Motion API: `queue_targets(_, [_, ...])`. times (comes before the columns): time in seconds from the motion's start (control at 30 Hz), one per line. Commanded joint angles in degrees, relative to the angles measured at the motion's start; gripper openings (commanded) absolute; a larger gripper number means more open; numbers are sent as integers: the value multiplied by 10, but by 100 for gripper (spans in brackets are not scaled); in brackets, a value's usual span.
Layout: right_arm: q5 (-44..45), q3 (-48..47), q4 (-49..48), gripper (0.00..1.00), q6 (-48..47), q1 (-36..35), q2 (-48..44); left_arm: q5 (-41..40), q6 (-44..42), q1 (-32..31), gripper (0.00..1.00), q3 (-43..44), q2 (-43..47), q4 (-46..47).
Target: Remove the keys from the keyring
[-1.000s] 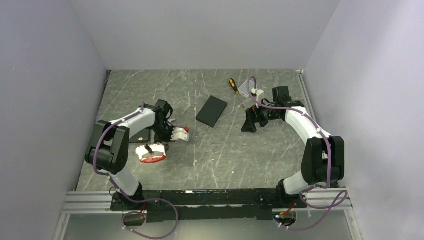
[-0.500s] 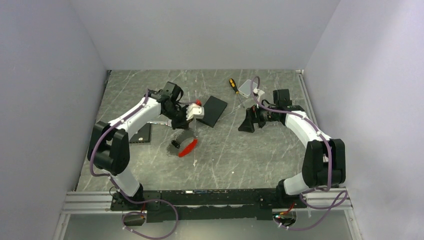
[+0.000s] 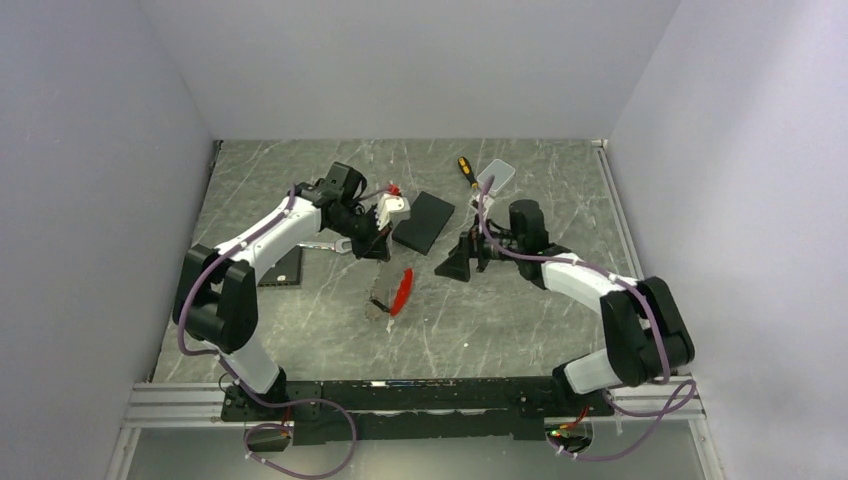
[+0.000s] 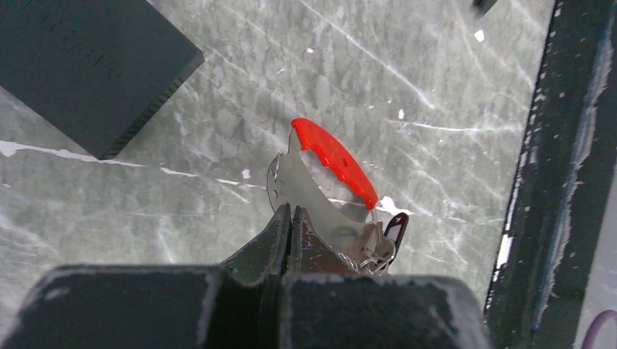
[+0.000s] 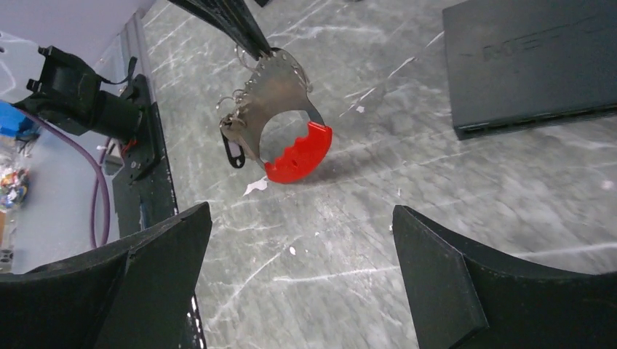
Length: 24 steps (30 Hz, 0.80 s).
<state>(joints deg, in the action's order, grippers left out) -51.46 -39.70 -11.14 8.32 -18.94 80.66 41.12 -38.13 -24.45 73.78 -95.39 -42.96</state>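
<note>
Centrally, left tool (image 4: pixel 291 216) pinches the keyring (image 4: pixel 332 155); right tool (image 5: pixel 302 212) faces it, agape.

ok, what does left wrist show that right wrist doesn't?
Left wrist only: the view from behind the left pincer, with its fingers shut on the grey part of the keyring. Right wrist only: the right pincer, open with nothing between its fingers. Both: the keyring, the black-headed key and the black box.
</note>
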Motion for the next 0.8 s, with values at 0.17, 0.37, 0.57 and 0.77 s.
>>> queue_targets(0.17, [-3, 48, -360, 94, 214, -26, 132, 106, 64, 25, 0, -30, 43, 50])
queue_targets(0.37, [-55, 46, -566, 87, 324, -45, 252, 144, 53, 38, 0, -51, 48, 62])
queue_targets(0.57, [-72, 18, -685, 85, 403, -72, 330, 167, 40, 41, 0, -53, 46, 61])
queue_targets(0.77, [-73, -14, -761, 83, 461, -95, 398, 177, 48, 41, 0, -51, 39, 71])
